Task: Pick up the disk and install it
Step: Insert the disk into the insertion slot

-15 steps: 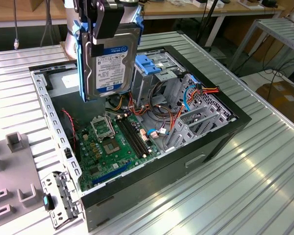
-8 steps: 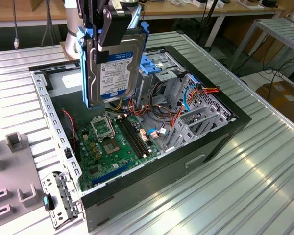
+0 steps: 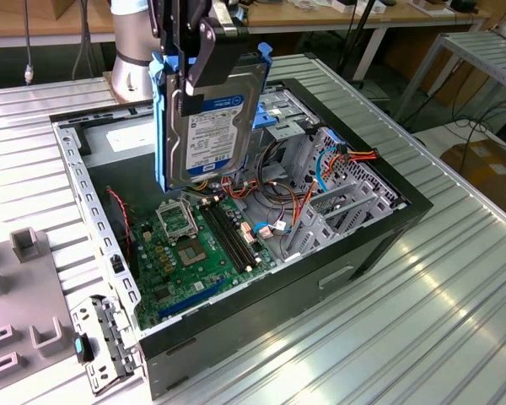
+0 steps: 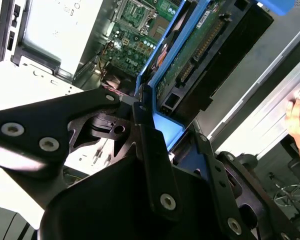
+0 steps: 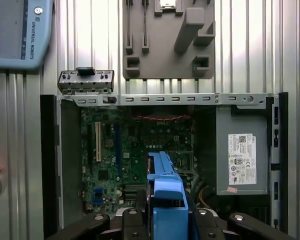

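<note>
Starting at the exterior view's left, I find a grey fixture plate (image 3: 17,287) lying on the ribbed metal table (image 3: 422,321). Just beside it is a small metal bracket (image 3: 101,346) with a teal clip, at the near corner of the open computer case (image 3: 236,342). Inside the case the green motherboard (image 3: 194,249) lies flat.

Over it, toward the upper middle of the frame, my gripper (image 3: 201,72) is clamped on the disk (image 3: 212,126). One black finger presses on the labelled face near its top edge. The drive hangs upright, label toward the camera, blue rails down both long sides, its lower edge above the board and apart from it.

Further toward the exterior view's right stands the grey drive cage (image 3: 337,202). A light-blue bracket (image 3: 287,126) sits behind it, and a bundle of red, orange and blue cables (image 3: 354,156) runs to it. The drive is well apart from that cage.

In the second wrist view my black fingers (image 4: 150,150) pinch the blue rail, and the disk (image 4: 200,55) shows its green circuit-board side and connector. A person's hand (image 4: 297,117) shows at the table's edge. In the first wrist view the disk (image 5: 165,187) is edge-on over the motherboard, with the grey power-supply box (image 5: 242,157) beside it in the case
</note>
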Controlling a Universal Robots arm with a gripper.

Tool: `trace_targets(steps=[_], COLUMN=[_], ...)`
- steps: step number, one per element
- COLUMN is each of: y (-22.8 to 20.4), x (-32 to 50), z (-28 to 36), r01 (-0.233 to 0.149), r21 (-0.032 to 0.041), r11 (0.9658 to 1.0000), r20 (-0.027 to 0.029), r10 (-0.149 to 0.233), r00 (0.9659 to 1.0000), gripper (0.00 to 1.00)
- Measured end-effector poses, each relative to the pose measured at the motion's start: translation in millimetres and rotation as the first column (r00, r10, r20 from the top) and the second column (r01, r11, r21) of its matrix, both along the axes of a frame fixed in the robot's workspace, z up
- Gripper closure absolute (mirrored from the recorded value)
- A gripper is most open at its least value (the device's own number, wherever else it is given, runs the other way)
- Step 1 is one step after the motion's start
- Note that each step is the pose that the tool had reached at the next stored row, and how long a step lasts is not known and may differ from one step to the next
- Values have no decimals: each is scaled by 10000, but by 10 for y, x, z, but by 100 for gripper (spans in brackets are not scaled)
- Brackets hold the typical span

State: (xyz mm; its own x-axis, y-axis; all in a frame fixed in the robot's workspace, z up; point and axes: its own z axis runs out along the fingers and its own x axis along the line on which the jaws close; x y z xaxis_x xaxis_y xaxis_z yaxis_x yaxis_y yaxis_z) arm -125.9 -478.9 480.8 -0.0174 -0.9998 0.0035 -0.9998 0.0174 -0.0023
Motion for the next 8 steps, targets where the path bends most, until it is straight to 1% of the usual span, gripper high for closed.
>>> trace_targets(steps=[3,6,8], y=[-20,-42,-44], x=[47,76,85], z=[-1,-1,-2], r01=[0,1,0], r21=[1,0,0], r11=[10000,10000,10000], r20=[0,0,0], r10=[0,-1,0], r00=[10000,10000,10000], gripper=[63,63,63])
